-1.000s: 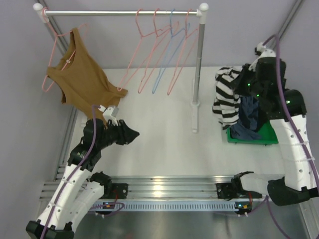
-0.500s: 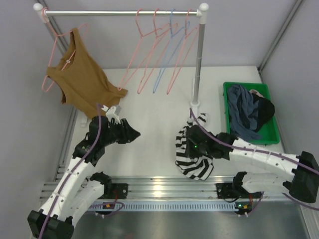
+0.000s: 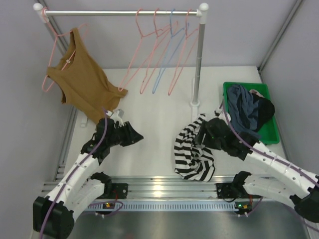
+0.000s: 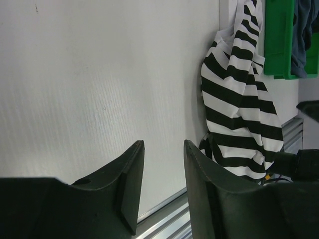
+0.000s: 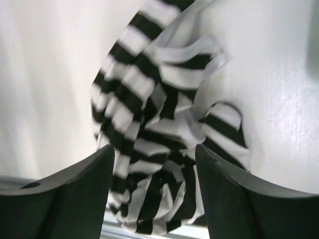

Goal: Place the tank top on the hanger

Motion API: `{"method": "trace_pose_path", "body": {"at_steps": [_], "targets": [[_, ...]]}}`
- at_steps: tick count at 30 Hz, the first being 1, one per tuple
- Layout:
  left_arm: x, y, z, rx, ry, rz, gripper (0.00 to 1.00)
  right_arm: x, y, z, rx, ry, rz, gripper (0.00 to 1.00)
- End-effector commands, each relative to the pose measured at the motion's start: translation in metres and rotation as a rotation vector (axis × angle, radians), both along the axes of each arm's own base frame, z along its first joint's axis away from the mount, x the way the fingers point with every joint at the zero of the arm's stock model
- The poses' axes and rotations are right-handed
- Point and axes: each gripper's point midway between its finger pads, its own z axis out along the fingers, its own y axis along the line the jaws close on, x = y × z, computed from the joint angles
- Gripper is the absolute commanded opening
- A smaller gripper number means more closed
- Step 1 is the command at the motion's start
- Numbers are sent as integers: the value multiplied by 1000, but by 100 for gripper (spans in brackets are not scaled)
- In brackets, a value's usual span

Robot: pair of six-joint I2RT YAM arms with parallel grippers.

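Observation:
The black-and-white striped tank top (image 3: 192, 152) lies crumpled on the white table, in front of the rack's right post. My right gripper (image 3: 203, 135) hovers well above its right side. In the right wrist view this gripper (image 5: 154, 149) is open, the tank top (image 5: 159, 119) below it and nothing pinched between the fingers. My left gripper (image 3: 137, 134) is open and empty, a short way to the left of the heap. In the left wrist view it (image 4: 162, 144) points across bare table towards the tank top (image 4: 239, 114). Several pink hangers (image 3: 149, 52) hang empty on the rail.
A brown tank top (image 3: 82, 79) hangs on a pink hanger at the rail's left end. A light blue hanger (image 3: 164, 59) hangs among the pink ones. The rack's right post (image 3: 198, 59) stands behind the heap. A green bin (image 3: 264, 134) at the right holds dark clothes (image 3: 246, 112).
My right arm carried the striped tank top from the green bin to the table's front middle, then opened and let it drop. My left gripper crept slightly right.

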Motion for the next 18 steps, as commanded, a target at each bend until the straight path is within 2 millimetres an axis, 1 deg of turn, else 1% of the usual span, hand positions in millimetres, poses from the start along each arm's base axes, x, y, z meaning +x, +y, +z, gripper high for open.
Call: {"method": "trace_pose_path", "body": {"at_steps": [1,2,3,4,5,6,7,8,10,11,12,13,15,17,18], "targets": [[8,-9,14,-50,-63,-24,42,51,-15,10,41,-40,-52,64],[8,-10,14,-49,-64,-29,43,62,-18,11,39,-46,-66,63],[8,-11,13,-48,-61,-33,42,83,-26,9,11,-45,-99,63],[7,-12,11,-47,-54,-41,42,92,-29,7,2,-37,-108,60],[7,-11,11,-43,-52,-43,42,101,-30,5,-1,-33,-114,59],[7,-12,11,-43,-54,-47,42,118,-33,2,-1,-32,-136,59],[6,-12,11,-41,-52,-50,42,124,-32,0,8,-32,-135,59],[6,-11,11,-36,-57,-53,42,134,-37,-11,-6,-8,-159,59],[6,-11,11,-32,-58,-53,42,148,-36,-13,6,-16,-172,57],[5,-11,9,-31,-52,-55,42,153,-38,-27,-9,14,-182,56],[4,-11,10,-30,-53,-59,42,157,-37,-31,-12,20,-183,54],[4,-11,10,-30,-53,-61,42,161,-39,-41,-30,39,-191,51],[3,-11,10,-30,-54,-61,42,165,-42,-48,-47,43,-206,49],[3,-11,11,-28,-56,-62,42,174,-48,-52,-62,17,-234,46],[2,-11,11,-28,-57,-66,42,175,-50,-61,-73,29,-237,45]]}}
